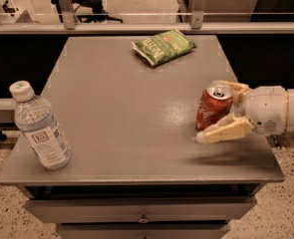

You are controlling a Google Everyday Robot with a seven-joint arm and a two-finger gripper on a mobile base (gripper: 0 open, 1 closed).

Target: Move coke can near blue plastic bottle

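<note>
White script runs up the red side of the coke can [215, 106], which stands between the spread fingers of my hand [210, 114] near the right edge of the worktop [126, 113]. I cannot make out the single letters. The green bag [162, 46] at the far side bears large white capitals, too blurred for me to spell out. The blue plastic bottle [41, 128], near the front left corner, carries a pale label with a dark square logo; its marks are too small to read.
</note>
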